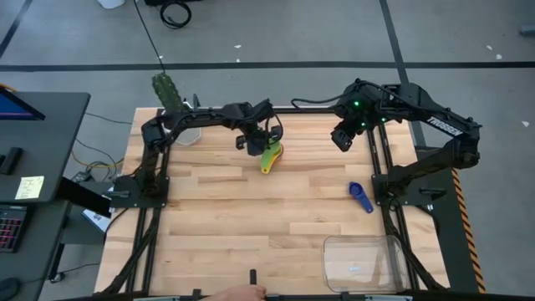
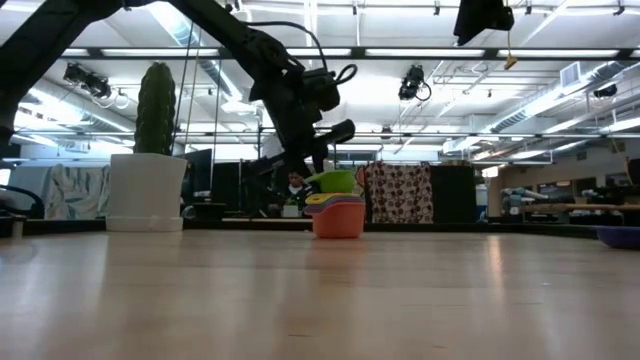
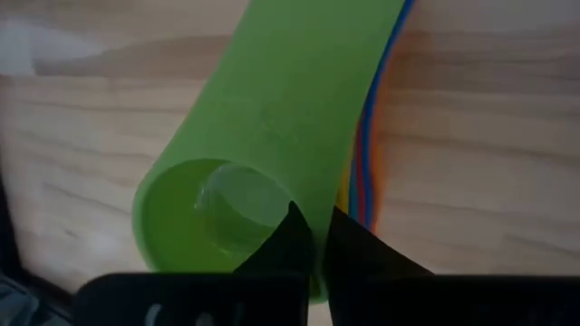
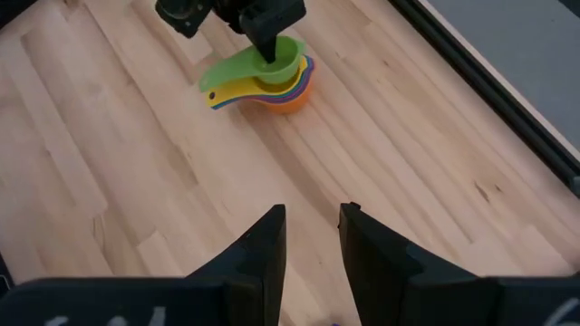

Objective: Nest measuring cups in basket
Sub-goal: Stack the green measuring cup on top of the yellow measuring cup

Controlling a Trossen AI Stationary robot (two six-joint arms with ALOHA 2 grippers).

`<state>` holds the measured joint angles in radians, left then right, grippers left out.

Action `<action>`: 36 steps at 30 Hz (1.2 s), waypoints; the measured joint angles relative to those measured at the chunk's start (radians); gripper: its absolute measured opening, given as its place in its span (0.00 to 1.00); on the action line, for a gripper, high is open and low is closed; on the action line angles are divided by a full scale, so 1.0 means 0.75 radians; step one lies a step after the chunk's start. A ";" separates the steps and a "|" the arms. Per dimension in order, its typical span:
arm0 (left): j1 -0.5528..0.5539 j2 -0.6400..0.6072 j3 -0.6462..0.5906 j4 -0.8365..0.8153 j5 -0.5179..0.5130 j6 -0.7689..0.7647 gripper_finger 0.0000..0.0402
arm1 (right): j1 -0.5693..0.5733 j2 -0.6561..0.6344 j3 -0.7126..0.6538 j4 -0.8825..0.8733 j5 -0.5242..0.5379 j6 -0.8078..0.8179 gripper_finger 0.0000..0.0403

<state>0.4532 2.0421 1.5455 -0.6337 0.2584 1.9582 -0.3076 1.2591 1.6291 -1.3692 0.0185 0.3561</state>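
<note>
A stack of nested measuring cups [image 4: 272, 81] stands on the table toward its far side, orange at the bottom and the green cup [image 3: 272, 118] on top. It also shows in the high view [image 1: 270, 157] and the low view [image 2: 338, 212]. My left gripper [image 1: 255, 144] is over the stack and shut on the green cup. A dark blue cup [image 1: 361, 197] lies alone on the table at the right. The clear basket [image 1: 364, 261] stands at the near right edge. My right gripper [image 4: 313, 226] is open and empty, high over the table's far right. My left gripper pinches the rim of the green cup's bowl [image 3: 319, 272] on the side next to its handle. One finger [image 3: 292, 240] is inside the bowl and one [image 3: 355, 249] outside. The fingers come from above, pointing down. The cup sits atop the stack, its handle toward the near edge.
A white pot with a green cactus [image 2: 148, 150] stands at the far left corner, behind my left arm. A person's hand [image 1: 242, 293] shows at the near edge. Bare wood lies between the stack and the basket.
</note>
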 joint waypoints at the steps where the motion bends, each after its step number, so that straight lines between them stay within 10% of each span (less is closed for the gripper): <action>1: -0.003 0.005 0.000 0.007 -0.003 -0.008 0.04 | -0.001 0.000 0.000 0.000 -0.002 0.000 0.27; 36: -0.055 -0.056 -0.001 -0.058 -0.143 -0.493 0.19 | -0.001 0.000 0.000 -0.034 -0.015 -0.001 0.27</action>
<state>0.4118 1.9999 1.5452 -0.6773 0.1511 1.5887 -0.3080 1.2591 1.6291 -1.3949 0.0071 0.3557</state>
